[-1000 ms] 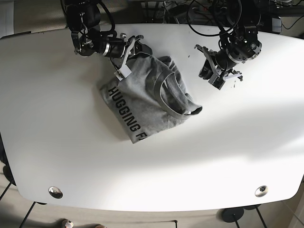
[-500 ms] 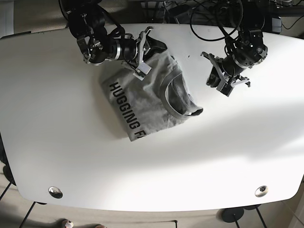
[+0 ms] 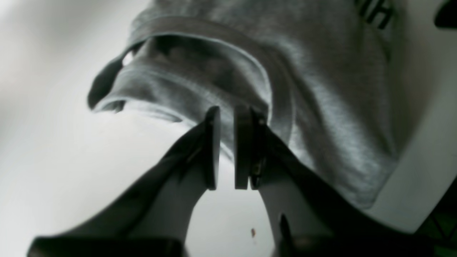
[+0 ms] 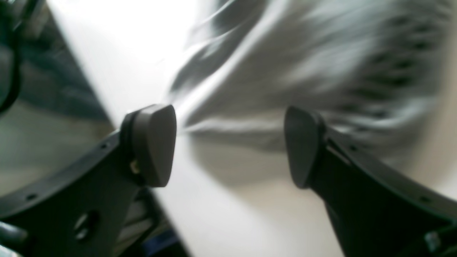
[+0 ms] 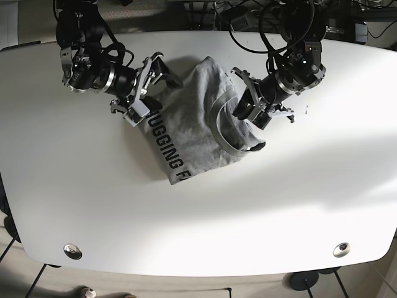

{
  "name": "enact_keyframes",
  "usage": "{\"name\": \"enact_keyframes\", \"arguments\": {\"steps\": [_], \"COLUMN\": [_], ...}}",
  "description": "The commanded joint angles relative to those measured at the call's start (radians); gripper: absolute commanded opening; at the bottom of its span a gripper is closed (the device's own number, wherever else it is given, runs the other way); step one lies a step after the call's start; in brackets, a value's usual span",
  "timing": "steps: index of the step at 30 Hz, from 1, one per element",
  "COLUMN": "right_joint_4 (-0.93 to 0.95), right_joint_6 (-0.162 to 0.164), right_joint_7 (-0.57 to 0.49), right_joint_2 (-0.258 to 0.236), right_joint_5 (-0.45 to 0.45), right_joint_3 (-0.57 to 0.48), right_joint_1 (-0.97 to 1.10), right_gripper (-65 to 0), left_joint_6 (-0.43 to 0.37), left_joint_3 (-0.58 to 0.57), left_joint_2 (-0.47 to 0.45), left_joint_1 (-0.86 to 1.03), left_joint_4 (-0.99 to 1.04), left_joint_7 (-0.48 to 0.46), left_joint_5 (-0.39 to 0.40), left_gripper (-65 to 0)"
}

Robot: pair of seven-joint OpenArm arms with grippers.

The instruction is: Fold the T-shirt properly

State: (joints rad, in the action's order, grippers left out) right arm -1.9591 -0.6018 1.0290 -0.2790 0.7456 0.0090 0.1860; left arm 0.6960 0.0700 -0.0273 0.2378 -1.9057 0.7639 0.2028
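The grey T-shirt (image 5: 192, 121) lies folded in a bundle at mid-table, black lettering along its left edge, collar (image 5: 218, 121) turned to the right. My left gripper (image 5: 240, 110) is at the collar on the shirt's right side. In the left wrist view its fingers (image 3: 212, 142) are almost together with nothing between them, their tips just in front of the collar (image 3: 250, 60). My right gripper (image 5: 154, 92) is open at the shirt's upper left edge. In the blurred right wrist view it (image 4: 228, 125) is wide open in front of the cloth (image 4: 285, 71), holding nothing.
The white table (image 5: 279, 198) reaches well beyond the shirt to the left, right and front. Two metal discs (image 5: 72, 251) (image 5: 341, 249) sit near its front edge. Cables and dark gear (image 5: 248, 15) lie behind the far edge.
My left gripper has moved left across the table to the shirt's collar. My right gripper has pulled back from the shirt's top to its upper left edge. The shirt's top corner has shifted.
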Motion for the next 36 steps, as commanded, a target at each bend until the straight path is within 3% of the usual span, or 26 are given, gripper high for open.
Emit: {"name": "enact_keyframes", "arguments": {"steps": [1, 7, 12, 17, 20, 25, 27, 31, 35, 36], "right_joint_4": [0.053, 0.422, 0.728, 0.915, 1.041, 1.217, 1.259, 1.363, 1.421, 1.404], "right_joint_6": [0.003, 0.006, 0.006, 0.007, 0.007, 0.007, 0.007, 0.007, 0.000, -0.002], "right_joint_7": [-0.028, -0.046, -0.258, -0.548, -0.709, -0.870, -0.915, -1.018, -1.070, -1.071], "right_joint_2": [0.005, 0.039, 0.039, 0.040, 0.057, 0.067, 0.068, 0.102, 0.099, 0.067], "right_joint_5": [0.027, 0.027, 0.027, 0.027, 0.027, 0.025, 0.018, -0.189, -0.223, -0.223], "right_joint_3": [0.041, 0.053, -0.037, -0.237, -0.341, -0.430, -0.435, -0.429, -0.338, -0.320], "right_joint_1": [-0.112, -0.417, -0.580, -0.647, -0.687, -0.739, -0.741, -0.742, -0.707, -0.688], "right_gripper": [-20.0, -36.0, -48.5, -48.8, -48.8, -48.7, -48.5, -48.8, -48.8, -48.8], "left_joint_6": [-0.005, -0.006, -0.006, -0.014, -0.060, -0.058, -0.058, -0.058, -0.058, -0.062], "left_joint_3": [-0.051, -0.137, -0.134, -0.132, -0.132, -0.131, -0.121, -0.109, -0.069, -0.065], "left_joint_2": [0.028, 0.048, 0.046, 0.045, 0.042, 0.039, 0.020, 0.017, 0.013, -0.018], "left_joint_1": [-0.004, 0.011, 0.018, 0.019, 0.027, 0.038, 0.038, 0.030, -0.021, -0.050], "left_joint_4": [-0.019, -0.015, -0.013, -0.012, 0.025, 0.099, 0.134, 0.219, 0.266, 0.297], "left_joint_7": [-0.022, -0.022, -0.022, -0.022, -0.025, -0.028, -0.048, -0.090, -0.086, -0.083], "left_joint_5": [0.017, 0.014, 0.013, 0.011, 0.017, 0.014, 0.019, 0.014, 0.011, 0.011], "left_gripper": [-59.6, -59.6, -59.7, -60.0, -60.0, -60.0, -60.1, -60.1, -59.9, -59.9]}}
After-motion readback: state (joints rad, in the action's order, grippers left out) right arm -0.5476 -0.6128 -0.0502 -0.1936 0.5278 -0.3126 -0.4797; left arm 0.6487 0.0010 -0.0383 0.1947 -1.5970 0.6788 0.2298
